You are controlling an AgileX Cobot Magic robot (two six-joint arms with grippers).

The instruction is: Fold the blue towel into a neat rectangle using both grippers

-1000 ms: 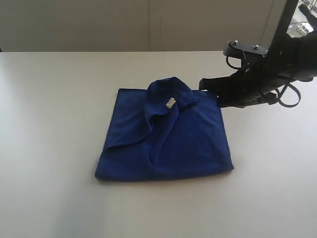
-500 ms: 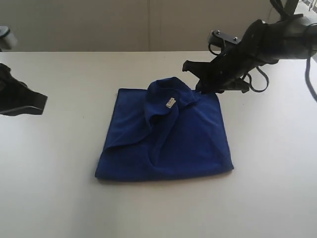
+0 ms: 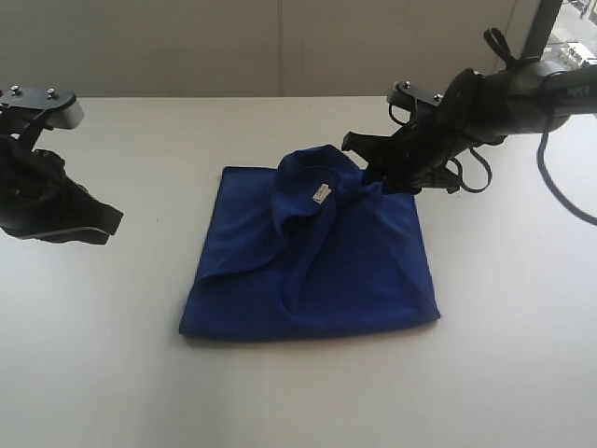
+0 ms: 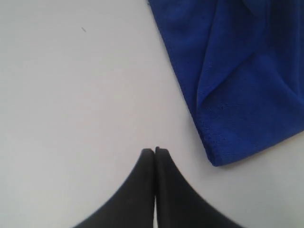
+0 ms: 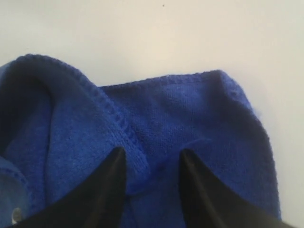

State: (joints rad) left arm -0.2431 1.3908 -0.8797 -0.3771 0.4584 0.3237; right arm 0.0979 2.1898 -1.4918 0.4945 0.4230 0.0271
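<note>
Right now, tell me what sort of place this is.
Probably a robotics lab test bench: a bare off-white tabletop, a black jointed left arm and right arm, and one deep-blue microfibre towel.

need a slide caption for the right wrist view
Open right pincer poised over a raised fold of the blue towel on a pale table.
</note>
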